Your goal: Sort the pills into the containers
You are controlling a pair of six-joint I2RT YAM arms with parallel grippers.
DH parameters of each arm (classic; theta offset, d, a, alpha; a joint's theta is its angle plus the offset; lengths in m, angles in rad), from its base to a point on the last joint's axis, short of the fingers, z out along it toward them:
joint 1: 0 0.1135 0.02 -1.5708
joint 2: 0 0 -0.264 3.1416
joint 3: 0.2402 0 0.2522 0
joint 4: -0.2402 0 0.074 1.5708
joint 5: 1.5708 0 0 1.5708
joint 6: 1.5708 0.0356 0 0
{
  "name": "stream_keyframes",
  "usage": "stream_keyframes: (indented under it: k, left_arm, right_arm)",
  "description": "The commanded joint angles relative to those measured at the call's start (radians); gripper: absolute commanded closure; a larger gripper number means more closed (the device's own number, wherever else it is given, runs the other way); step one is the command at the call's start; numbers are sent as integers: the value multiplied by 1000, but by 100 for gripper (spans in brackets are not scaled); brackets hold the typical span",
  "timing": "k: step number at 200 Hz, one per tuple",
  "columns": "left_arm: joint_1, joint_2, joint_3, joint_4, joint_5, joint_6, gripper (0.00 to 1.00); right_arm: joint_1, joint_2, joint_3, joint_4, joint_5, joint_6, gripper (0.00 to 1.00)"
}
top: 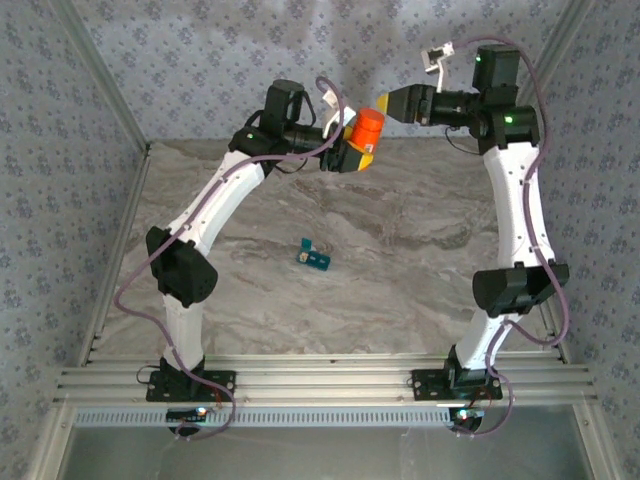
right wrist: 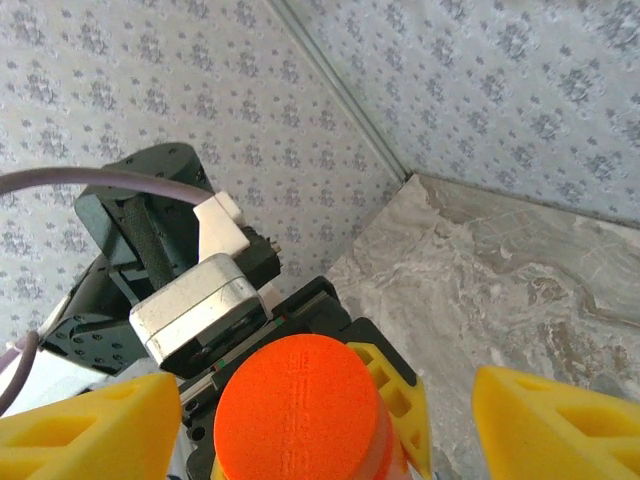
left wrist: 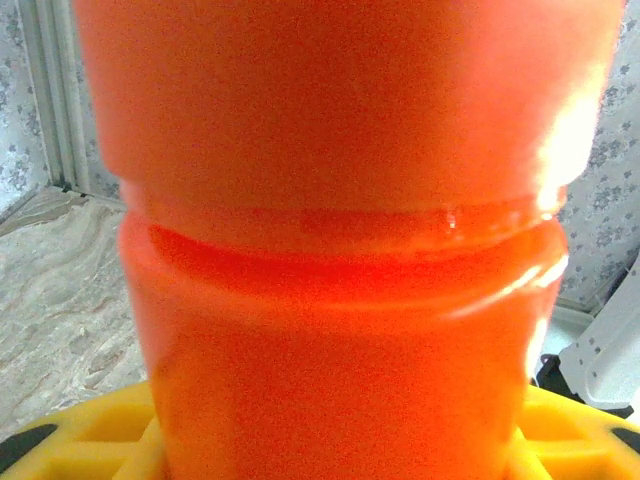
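My left gripper [top: 355, 150] is shut on an orange pill bottle [top: 368, 126] and holds it in the air over the far part of the table. In the left wrist view the bottle [left wrist: 340, 250] sits between the yellow fingers [left wrist: 90, 440]. My right gripper [right wrist: 325, 385] is open, with one yellow finger on either side of the bottle's orange cap [right wrist: 300, 400] and not touching it. From above, the right gripper [top: 392, 103] points left at the cap. The teal containers [top: 316, 258] lie mid-table. The pills are out of view.
The marble table [top: 400, 270] is walled by patterned panels on the left, back and right. Both arms arch up from their bases at the near rail [top: 320, 380]. The left gripper's yellow finger [right wrist: 395, 385] and black body sit just behind the cap.
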Motion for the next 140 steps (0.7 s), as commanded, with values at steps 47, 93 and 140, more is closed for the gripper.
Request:
stream_keyframes:
  k: [47,93,140]
  left_arm:
    - [4,7,40,-18,51,24,100]
    - [4,9,43,-18,53,24,100]
    - [3,9,46,-18,56,24,100]
  right_arm:
    - [50,30,48,-104,20,-74,24]
    - [66,42,57,-115,21,-80,32]
    - [75,50,60,-138,22,-90,46]
